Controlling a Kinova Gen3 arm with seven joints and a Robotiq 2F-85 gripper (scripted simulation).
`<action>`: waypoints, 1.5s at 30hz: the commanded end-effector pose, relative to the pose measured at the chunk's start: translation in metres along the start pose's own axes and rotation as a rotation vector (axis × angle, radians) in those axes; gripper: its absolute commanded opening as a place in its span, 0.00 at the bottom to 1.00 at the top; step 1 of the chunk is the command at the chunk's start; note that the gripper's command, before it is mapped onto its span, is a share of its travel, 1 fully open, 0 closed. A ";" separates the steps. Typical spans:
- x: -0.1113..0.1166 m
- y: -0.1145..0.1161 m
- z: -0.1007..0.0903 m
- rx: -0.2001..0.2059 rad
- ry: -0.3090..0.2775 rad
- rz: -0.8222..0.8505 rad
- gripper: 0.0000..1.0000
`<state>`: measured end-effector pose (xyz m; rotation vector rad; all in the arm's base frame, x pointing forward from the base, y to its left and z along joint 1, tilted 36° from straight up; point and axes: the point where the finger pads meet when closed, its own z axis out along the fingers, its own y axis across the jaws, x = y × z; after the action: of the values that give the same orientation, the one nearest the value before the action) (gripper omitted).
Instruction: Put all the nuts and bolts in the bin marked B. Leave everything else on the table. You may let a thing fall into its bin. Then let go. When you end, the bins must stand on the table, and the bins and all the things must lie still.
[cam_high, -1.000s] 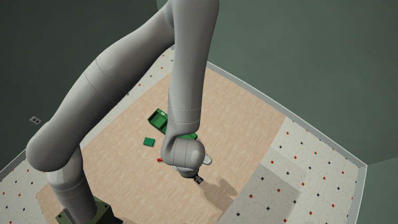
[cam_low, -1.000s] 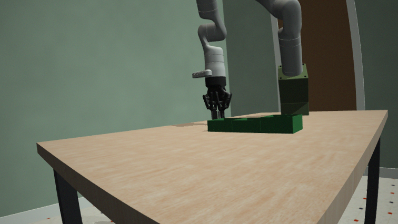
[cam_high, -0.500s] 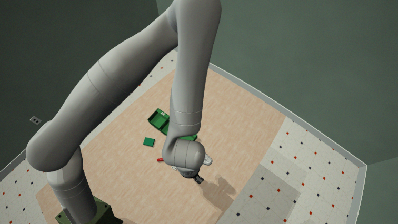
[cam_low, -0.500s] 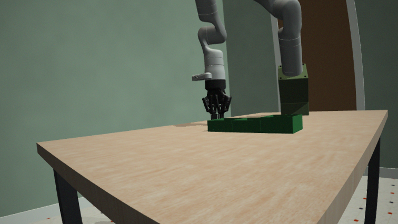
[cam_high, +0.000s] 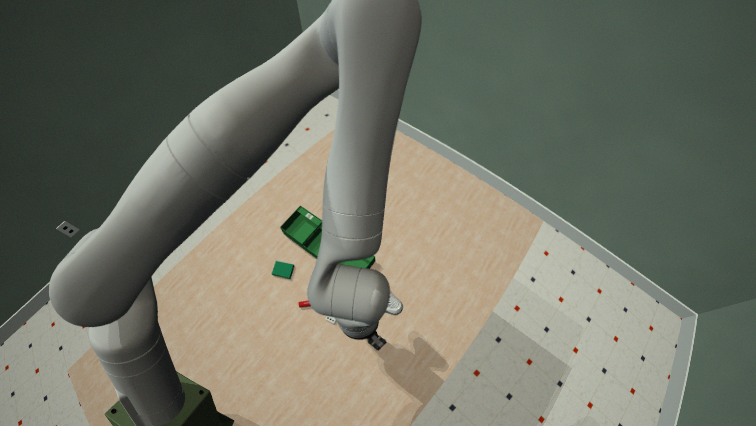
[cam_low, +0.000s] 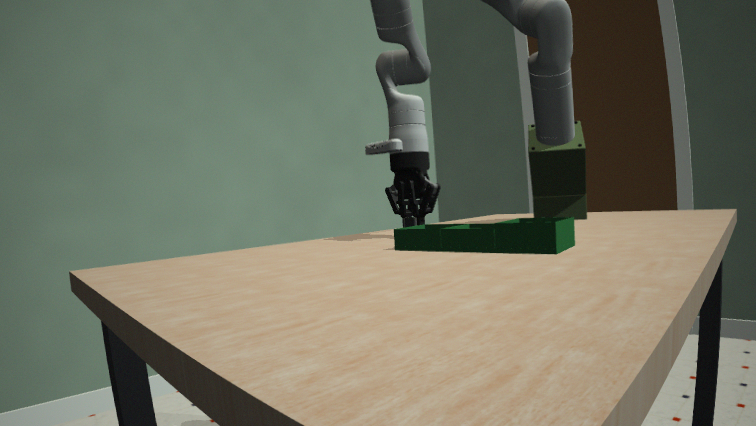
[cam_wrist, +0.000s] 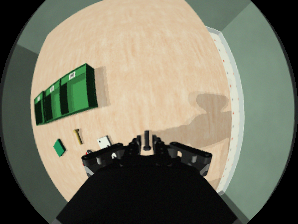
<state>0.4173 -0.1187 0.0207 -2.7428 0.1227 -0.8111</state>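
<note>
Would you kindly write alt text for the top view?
A grey robot arm reaches down over a wooden table, its gripper low by the surface. Partly hidden behind the arm lies a green bin row; a small green block and a red piece lie nearby.
</note>
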 end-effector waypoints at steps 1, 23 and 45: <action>0.000 0.000 0.000 -0.001 0.001 0.000 0.10; 0.000 0.000 0.000 -0.001 0.001 0.000 0.10; 0.000 0.000 -0.054 -0.001 0.001 0.000 0.10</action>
<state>0.3868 -0.1258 0.0544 -2.7396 0.1175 -0.7864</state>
